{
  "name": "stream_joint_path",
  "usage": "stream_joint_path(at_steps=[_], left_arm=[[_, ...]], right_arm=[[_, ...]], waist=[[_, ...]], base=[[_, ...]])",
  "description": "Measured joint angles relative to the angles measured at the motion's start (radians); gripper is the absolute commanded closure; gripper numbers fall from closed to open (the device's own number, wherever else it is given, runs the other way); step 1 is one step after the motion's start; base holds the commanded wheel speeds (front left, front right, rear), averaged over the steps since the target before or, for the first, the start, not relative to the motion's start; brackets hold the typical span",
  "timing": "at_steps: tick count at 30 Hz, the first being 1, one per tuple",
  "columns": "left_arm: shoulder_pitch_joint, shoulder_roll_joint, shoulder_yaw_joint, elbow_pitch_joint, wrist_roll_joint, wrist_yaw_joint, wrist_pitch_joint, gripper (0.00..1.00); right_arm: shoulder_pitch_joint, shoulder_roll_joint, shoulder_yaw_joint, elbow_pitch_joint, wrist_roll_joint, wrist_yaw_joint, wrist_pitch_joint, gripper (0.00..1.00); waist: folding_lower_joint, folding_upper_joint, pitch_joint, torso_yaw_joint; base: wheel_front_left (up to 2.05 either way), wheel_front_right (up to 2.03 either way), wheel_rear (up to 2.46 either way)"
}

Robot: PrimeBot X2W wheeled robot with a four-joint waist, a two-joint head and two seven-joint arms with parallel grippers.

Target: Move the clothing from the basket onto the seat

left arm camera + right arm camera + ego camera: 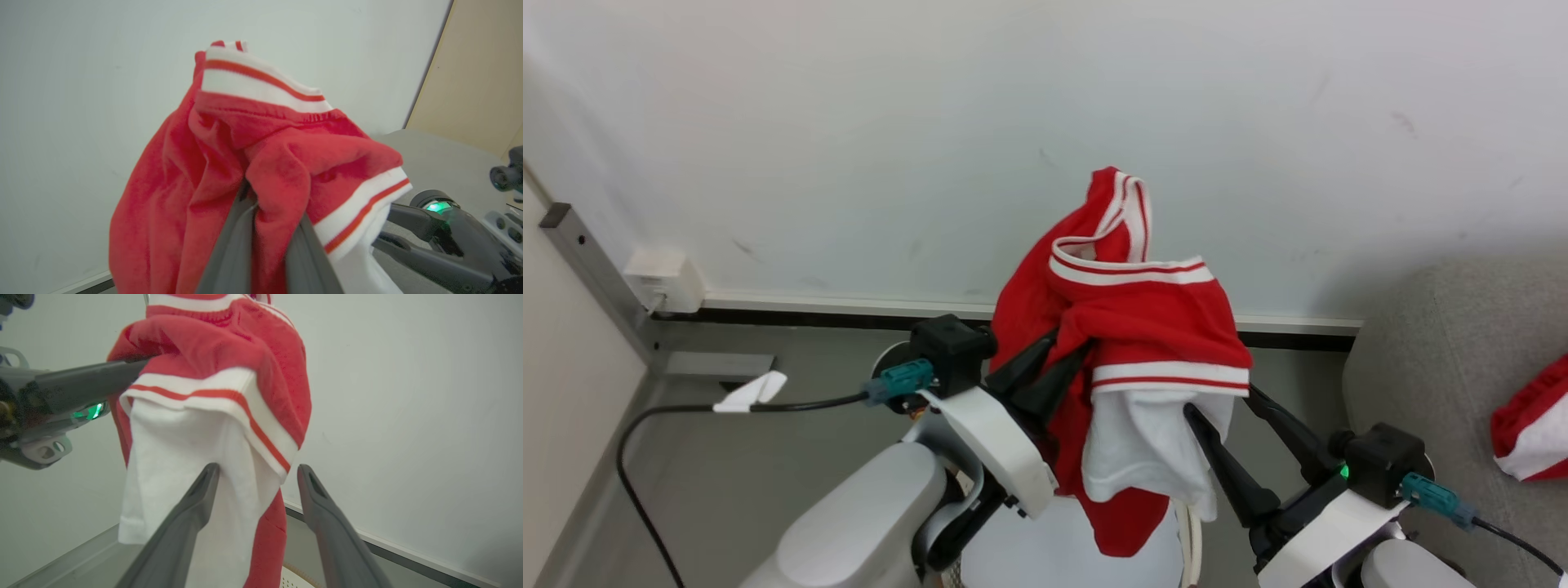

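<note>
Our left pincer (1052, 359) is pinched tight on the red clothing (1143, 318) and holds it up before the white wall (849, 122), its striped white bands and white panel drooping above the basket (292, 577). Our right pincer (258, 467) is spread wide beside the hanging white panel and grips nothing. A second red and white piece (1531, 433) lies on the grey seat (1437, 367), at our right.

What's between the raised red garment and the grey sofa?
Head view: the open right gripper and grey floor lie between the red white-banded garment and the light grey fabric sofa.
</note>
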Motion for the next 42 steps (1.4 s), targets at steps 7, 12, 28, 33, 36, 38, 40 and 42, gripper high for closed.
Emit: stream_joint_path(at_steps=[7,12,28,33,36,38,40,42], left_arm=[[-0.002,-0.038,-0.064,-0.013,0.002,-0.029,0.027,1.00],[-0.002,-0.056,-0.100,-0.012,-0.001,-0.044,0.037,1.00],[-0.011,-0.069,-0.132,0.027,-0.017,-0.057,0.034,1.00],[-0.011,-0.065,-0.130,0.035,-0.023,-0.056,0.028,1.00],[-0.011,-0.062,-0.128,0.040,-0.024,-0.055,0.025,1.00],[-0.010,-0.061,-0.126,0.045,-0.025,-0.054,0.022,1.00],[-0.009,-0.058,-0.126,0.049,-0.026,-0.051,0.019,1.00],[-0.008,-0.056,-0.126,0.052,-0.028,-0.049,0.017,1.00]], right_arm=[[-0.086,-0.042,0.144,0.074,0.145,0.000,0.000,0.00],[-0.144,-0.064,0.235,0.088,0.221,0.000,0.000,0.00],[-0.215,-0.062,0.340,0.097,0.297,0.000,0.000,0.96],[-0.212,-0.067,0.325,0.073,0.301,0.000,0.001,1.00],[-0.208,-0.074,0.306,0.051,0.300,0.000,0.001,1.00],[-0.202,-0.077,0.292,0.038,0.293,0.000,0.001,1.00],[-0.193,-0.078,0.275,0.026,0.282,0.000,0.001,1.00],[-0.190,-0.079,0.259,0.017,0.272,0.000,0.001,1.00]], waist=[[0.0000,0.0000,-0.008,0.068],[0.0000,0.0000,-0.012,0.118],[0.0000,0.0000,-0.015,0.171],[0.0000,0.0000,-0.017,0.157],[0.0000,0.0000,-0.016,0.145],[0.0000,0.0000,-0.015,0.136],[0.0000,0.0000,-0.014,0.126],[0.0000,0.0000,-0.013,0.116]], base=[[0.00,0.00,0.00],[0.00,0.00,0.00],[0.00,0.00,0.00],[0.00,0.00,0.00],[0.00,0.00,0.00],[0.00,0.00,0.00],[0.00,0.00,0.00],[0.00,0.00,0.00]])
